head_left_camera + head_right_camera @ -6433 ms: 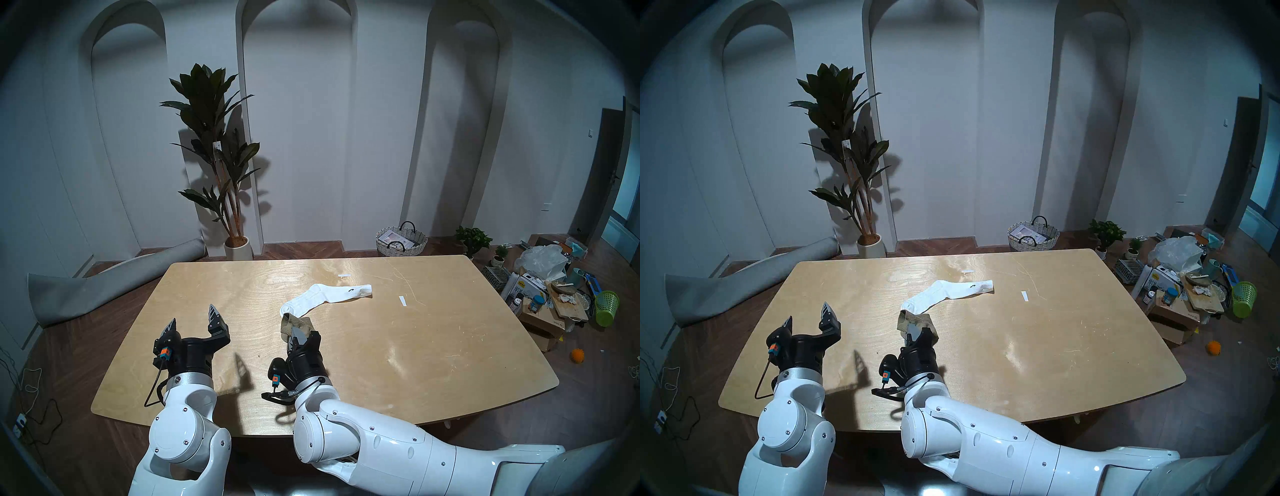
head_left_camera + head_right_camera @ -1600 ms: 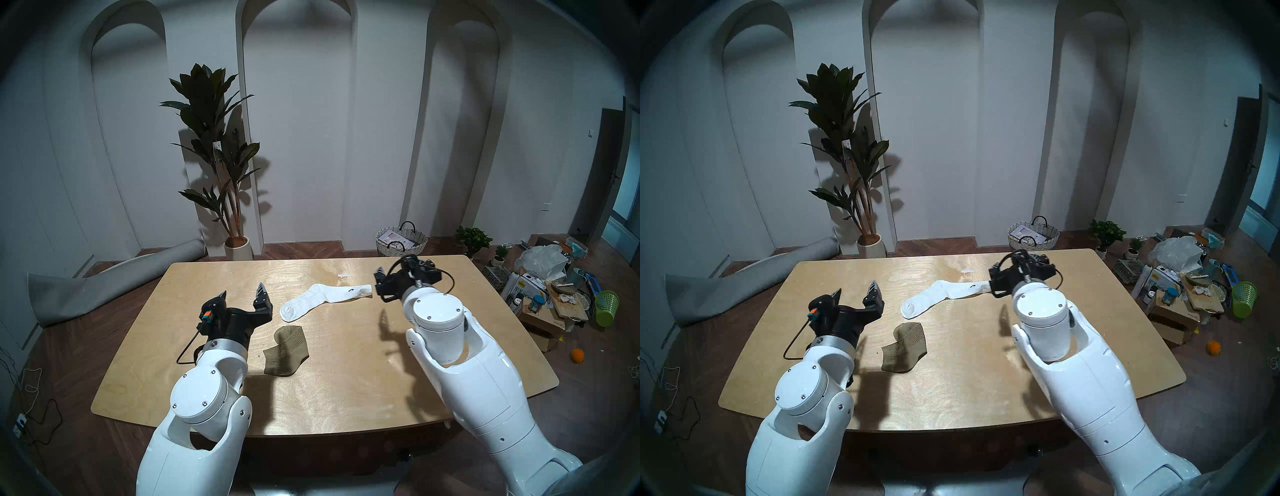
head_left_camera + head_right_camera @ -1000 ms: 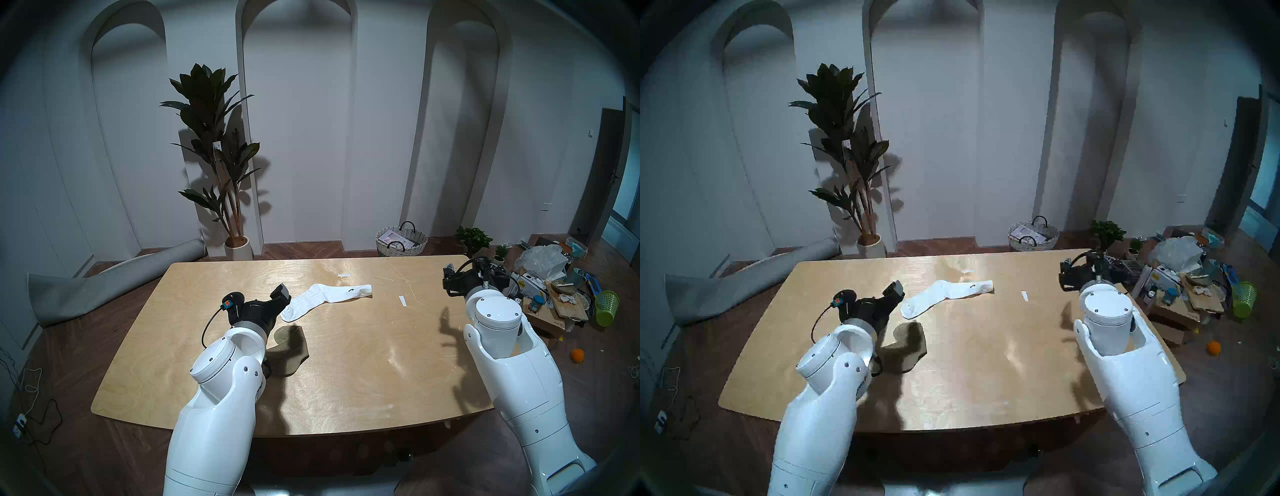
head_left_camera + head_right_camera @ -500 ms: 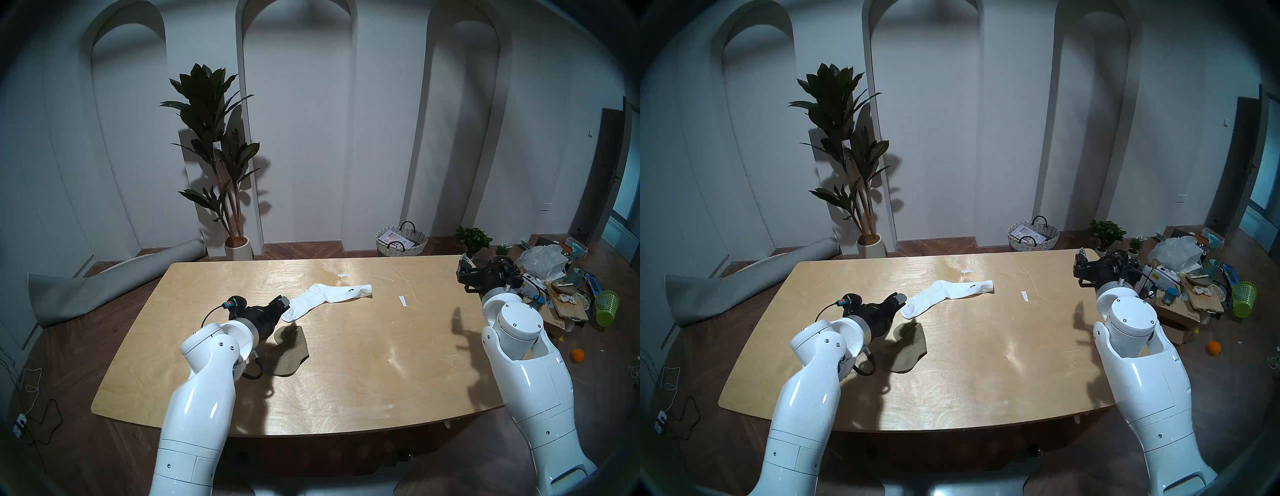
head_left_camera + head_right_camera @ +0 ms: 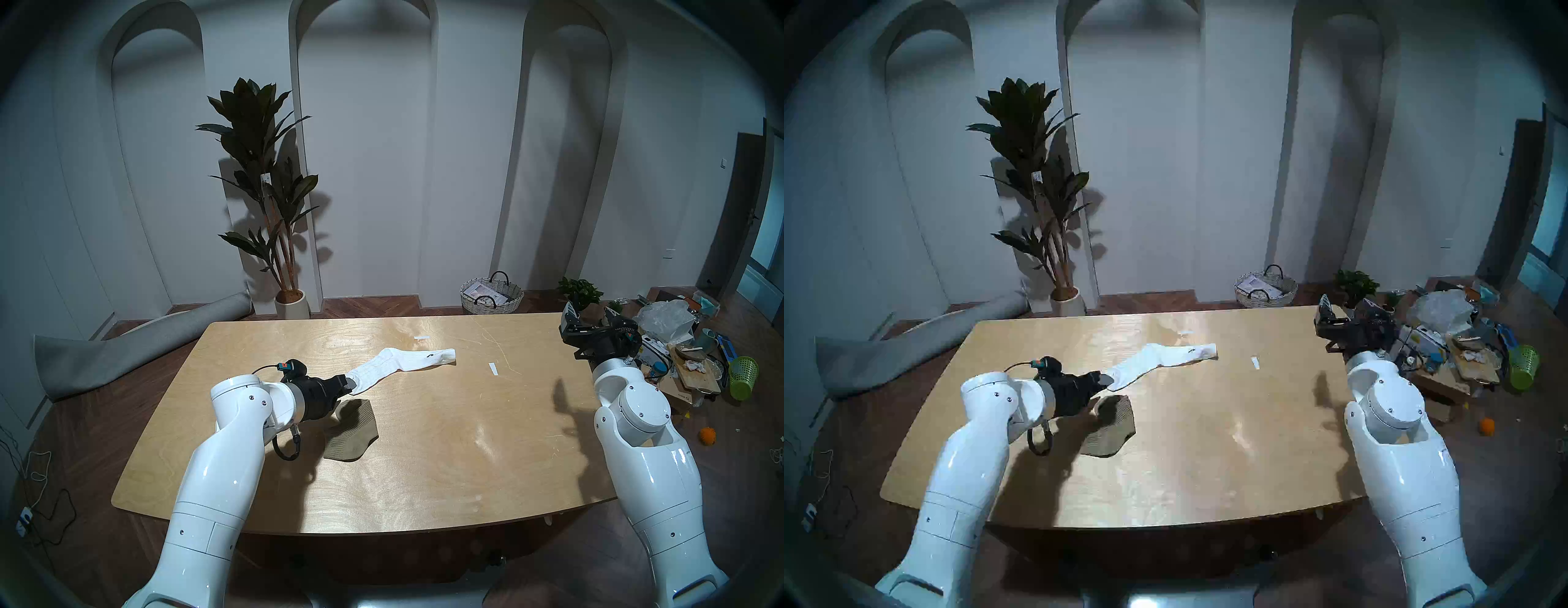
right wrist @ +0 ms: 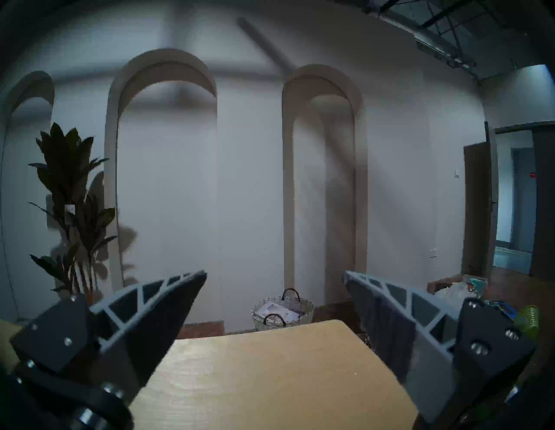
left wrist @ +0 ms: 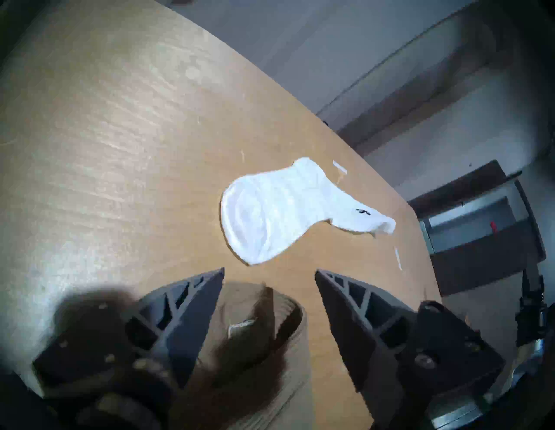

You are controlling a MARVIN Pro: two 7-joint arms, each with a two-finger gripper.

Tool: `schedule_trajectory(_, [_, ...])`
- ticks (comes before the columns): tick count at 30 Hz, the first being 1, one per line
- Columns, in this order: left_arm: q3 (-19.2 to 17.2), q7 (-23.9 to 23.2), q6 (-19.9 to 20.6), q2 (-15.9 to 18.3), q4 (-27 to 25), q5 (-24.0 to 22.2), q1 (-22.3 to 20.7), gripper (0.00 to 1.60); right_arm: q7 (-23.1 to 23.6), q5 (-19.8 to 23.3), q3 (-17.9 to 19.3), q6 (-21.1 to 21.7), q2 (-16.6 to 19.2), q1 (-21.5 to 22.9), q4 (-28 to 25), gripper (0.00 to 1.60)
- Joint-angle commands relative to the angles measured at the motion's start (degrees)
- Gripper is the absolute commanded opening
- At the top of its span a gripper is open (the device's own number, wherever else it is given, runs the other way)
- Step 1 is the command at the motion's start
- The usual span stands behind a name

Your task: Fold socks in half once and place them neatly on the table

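Left arm (image 5: 237,446) reaches across the counter (image 5: 424,488) with its jaws tilted down at the toe of the white sock (image 5: 403,361). In the wrist view the left jaws stand apart and empty, and the toe (image 7: 249,234) lies just beyond their tips, not yet between them. The white sock lies flat and unfolded, bent at the heel, with its cuff toward the far middle of the counter. The khaki sock (image 5: 354,433) lies flat just beside the toe, on the near side, and directly under the left jaws (image 7: 294,318). The right arm (image 5: 645,446) holds its jaws wide and empty above the far right corner, well apart from both socks. 2 paper strips (image 5: 492,368) lie near the cuff. Judged risks: (1) the jaws close short of the toe and pinch nothing, because the cloth sits ahead of the tips; (2) they catch the khaki sock along with the white toe, because the 2 lie so close, and drag it out of place; (3) only the top layer of the toe is pinched, so the sock slips free when lifted; (4) with nothing pinning the cuff, the whole sock slides across the smooth wood instead of doubling over; (5) the bend at the heel leaves toe and cuff misaligned after folding.
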Motion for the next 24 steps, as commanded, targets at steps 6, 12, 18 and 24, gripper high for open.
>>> schedule_trajectory(6, [-2.8,-1.0,0.7,0.7,3.6,-3.0,-7.9,1.30,6.3,1.3,1.8,-5.0,2.4,-1.3,1.3,1.60])
schedule_trajectory(12, [-2.1,0.0,0.7,0.9,6.2,-3.3,-8.8,1.28,7.3,2.0,2.3,-6.2,2.0,-1.2,1.5,1.60])
schedule_trajectory(18, [-1.2,0.1,0.7,1.2,7.1,-3.4,-8.9,1.29,7.4,2.3,2.6,-6.2,1.9,-1.2,1.4,1.60])
schedule_trajectory(24, [1.0,1.2,0.7,1.2,7.8,-3.3,-9.3,1.26,7.4,2.8,3.0,-5.9,1.7,-1.3,1.3,1.60])
